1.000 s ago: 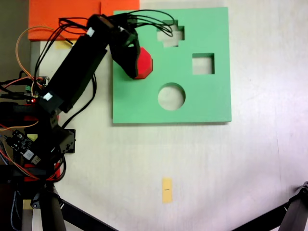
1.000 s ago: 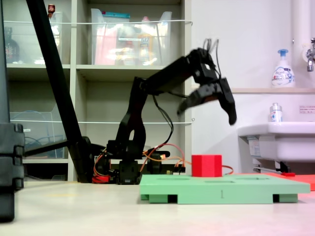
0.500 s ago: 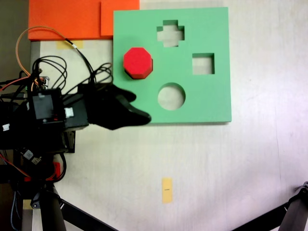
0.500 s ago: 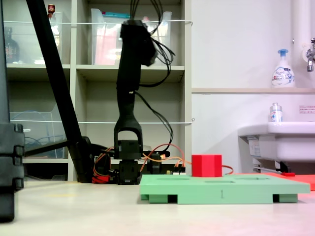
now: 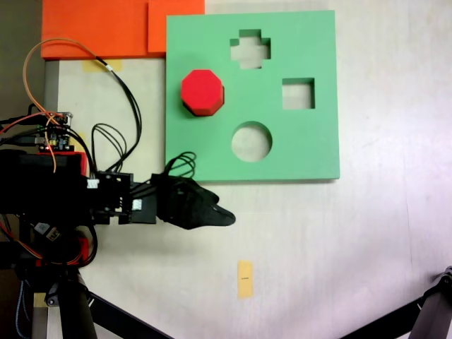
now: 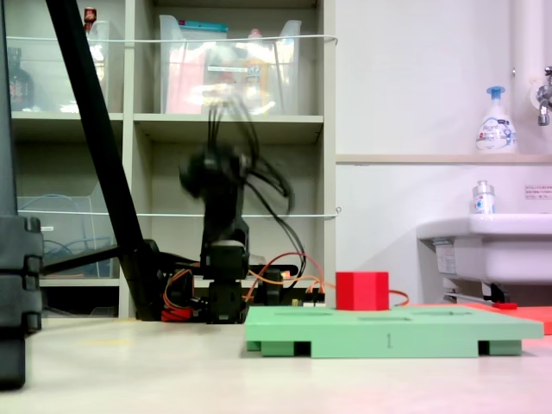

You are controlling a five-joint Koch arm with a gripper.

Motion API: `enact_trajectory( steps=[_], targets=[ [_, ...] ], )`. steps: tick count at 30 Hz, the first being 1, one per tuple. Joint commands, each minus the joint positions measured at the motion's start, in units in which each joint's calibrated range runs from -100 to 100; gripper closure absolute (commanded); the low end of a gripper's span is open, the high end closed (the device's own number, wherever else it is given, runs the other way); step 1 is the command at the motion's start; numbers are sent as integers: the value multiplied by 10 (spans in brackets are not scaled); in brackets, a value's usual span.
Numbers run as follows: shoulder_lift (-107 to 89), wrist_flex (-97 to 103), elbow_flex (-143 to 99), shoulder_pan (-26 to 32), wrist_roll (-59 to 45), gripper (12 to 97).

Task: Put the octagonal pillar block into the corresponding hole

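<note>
Swung away from the green board (image 5: pixel 311 141) since a second ago, the arm now lies folded low over the bare counter (image 5: pixel 339 240), its gripper (image 5: pixel 222 217) pointing right in the top-down fixed view, just below the board's lower edge and well apart from the block; half a second ago it was higher and nearer the board; the side-on fixed view shows the arm (image 6: pixel 220 172) blurred with motion above its base, so the retreat appears to be under way; the fingers carry nothing, yet they overlap in one dark shape from above and smear into blur from the side, so how far they stand apart cannot be told; the octagonal pillar block (image 5: pixel 203 92) sits unchanged across all three moments, upright on the left part of the board, standing proud of the surface in the side-on fixed view (image 6: pixel 362 291); it seems to rest in or on the corresponding hole, whose outline the block hides, and the cross, square and round cutouts remain open beside it; the release looks done, and the block stays only partly sunk, perhaps because foam grips foam; an orange sheet (image 5: pixel 99 28) lies beyond the board's upper left corner.
</note>
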Motion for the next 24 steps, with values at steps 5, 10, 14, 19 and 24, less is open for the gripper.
enact_trajectory(
  steps=[5,10,14,19,24],
  targets=[
    [-21,327,-325,15,-48,462],
    [-21,327,-421,16,-55,502],
    [-21,271,-421,14,-62,587],
    [-21,274,-421,10,-60,617],
    [-21,274,-421,11,-60,601]
  ],
)
